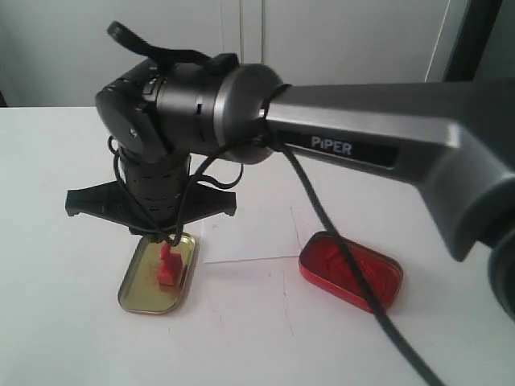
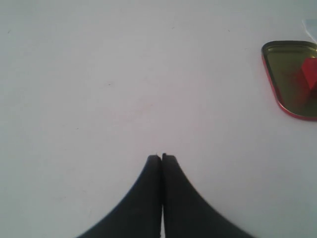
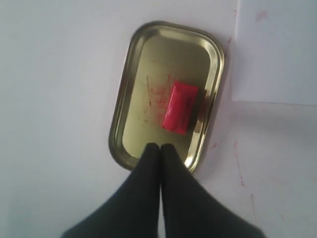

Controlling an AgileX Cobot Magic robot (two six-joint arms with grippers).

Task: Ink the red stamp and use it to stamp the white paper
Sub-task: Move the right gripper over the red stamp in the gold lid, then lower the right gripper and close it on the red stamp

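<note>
The right gripper (image 3: 160, 147), jaws pressed together and holding nothing, hangs over the near rim of the gold tin lid (image 3: 133, 74). The red stamp (image 3: 180, 108) sits inside that lid, just ahead of the fingertips and a little to one side, apart from them. From above, its long side runs roughly along the lid's length, slightly skewed. In the exterior view the stamp is at the lower left of the frame, directly beneath the downward-pointing wrist, and appears to stand on its base with the handle up, though the focus is soft.

The left gripper (image 2: 161, 156), also clenched and empty, hovers over the bare table (image 2: 99, 74), with the lid only at the edge of its view. The right arm is plainly the nearer one. It would likely need to part its jaws and shift slightly forward before taking the handle.

The white paper (image 3: 277, 54) lies just beside the lid. In the exterior view it falls between the lid and the red ink tin (image 1: 352, 269) at the lower right of centre, and barely stands out from the tabletop. The wrist housing and a black cable (image 1: 338, 241) hide the right fingertips there, and the left arm is out of that frame.
</note>
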